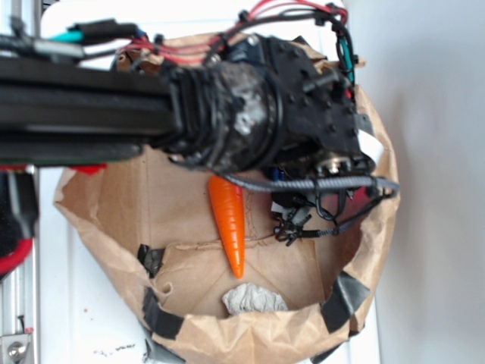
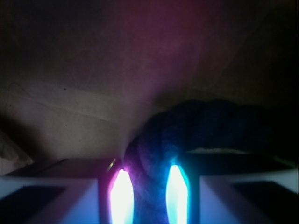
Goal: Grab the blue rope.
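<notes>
In the bag (image 1: 114, 227), right of the carrot (image 1: 229, 224), the end effector (image 2: 150, 193) has its narrowly parted fingers (image 2: 122, 196) around the blue rope (image 2: 196, 126), so the grasp looks made or nearly so, with lifting left.

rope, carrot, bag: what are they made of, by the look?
Rope: likely cotton or similar fibre, dark blue, fuzzy twisted strands. Carrot: probably plastic, smooth orange, slight sheen. Bag: brown paper, matte and creased, rim rolled down with black tape patches.
</notes>
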Robot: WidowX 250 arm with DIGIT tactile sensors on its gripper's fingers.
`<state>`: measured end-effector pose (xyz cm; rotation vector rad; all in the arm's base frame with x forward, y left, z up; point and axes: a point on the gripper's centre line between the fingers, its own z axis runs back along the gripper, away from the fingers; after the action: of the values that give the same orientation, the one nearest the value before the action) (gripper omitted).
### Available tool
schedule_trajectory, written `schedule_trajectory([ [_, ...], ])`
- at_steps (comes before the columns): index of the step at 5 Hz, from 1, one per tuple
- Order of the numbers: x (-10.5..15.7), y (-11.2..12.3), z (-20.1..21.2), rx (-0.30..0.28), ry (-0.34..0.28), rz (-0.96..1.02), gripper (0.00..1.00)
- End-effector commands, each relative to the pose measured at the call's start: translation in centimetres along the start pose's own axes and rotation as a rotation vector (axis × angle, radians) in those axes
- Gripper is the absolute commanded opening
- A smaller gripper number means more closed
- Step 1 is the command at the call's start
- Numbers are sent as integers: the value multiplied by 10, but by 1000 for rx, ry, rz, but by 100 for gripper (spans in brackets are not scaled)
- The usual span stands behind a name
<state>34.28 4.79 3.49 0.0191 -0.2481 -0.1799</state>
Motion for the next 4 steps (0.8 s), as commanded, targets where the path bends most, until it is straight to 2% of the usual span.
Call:
schedule_trajectory([
  [1,-2,-3,88,-99,-113,-27,0],
  [2,-23,-22,134,-160,-140,-69,0],
  [3,-33,-31,158,-177,-170,-79,0],
  [4,-40,-41,179,-154,-204,-66,0],
])
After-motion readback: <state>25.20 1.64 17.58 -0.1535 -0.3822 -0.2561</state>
